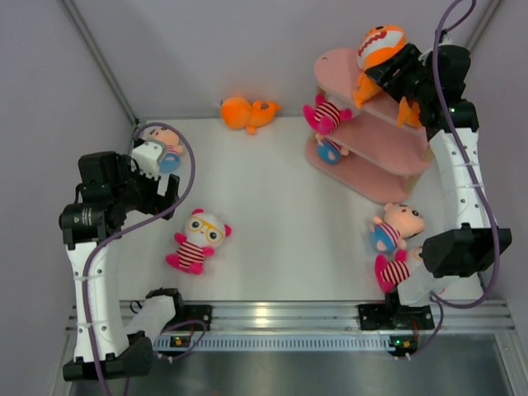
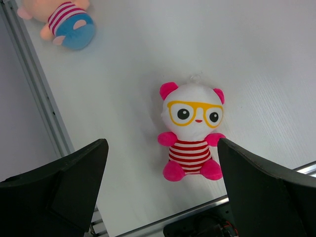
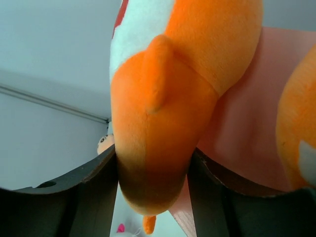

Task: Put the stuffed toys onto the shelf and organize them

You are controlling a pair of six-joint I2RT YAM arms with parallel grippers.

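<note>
An orange shark (image 1: 379,43) with a white toothy mouth is gripped by the right claw (image 1: 393,73) at the top board of the pink shelf (image 1: 334,62), which is stood at the far right of the bench (image 1: 280,198). In the right wrist view the fingers (image 3: 74,202) are seen closed in against the sides of the shark's body, with a pink board just behind. Whether the shark is resting on the board cannot be told. A second orange toy (image 1: 410,111) is glimpsed just beside the claw at the shelf's right end, mostly hidden by the arm. A striped doll (image 1: 324,114) is perched at the left edge of the middle board, and a blue-bodied doll (image 1: 330,149) is seen on the lowest board below it.

The left claw (image 2: 161,148) is held above the bench with its fingers spread wide and nothing between them. Below it, a white-faced doll with yellow glasses (image 2: 192,131) is laid on its back. A pink-faced doll (image 2: 66,24) with a blue body is found near the left edge of the bench. A loose shark (image 1: 247,112) is laid at the back of the bench. Near the right arm's base, a blue round doll (image 1: 396,227) and a pink-striped doll (image 1: 393,271) are laid close together, the latter partly covered by the arm.
</note>
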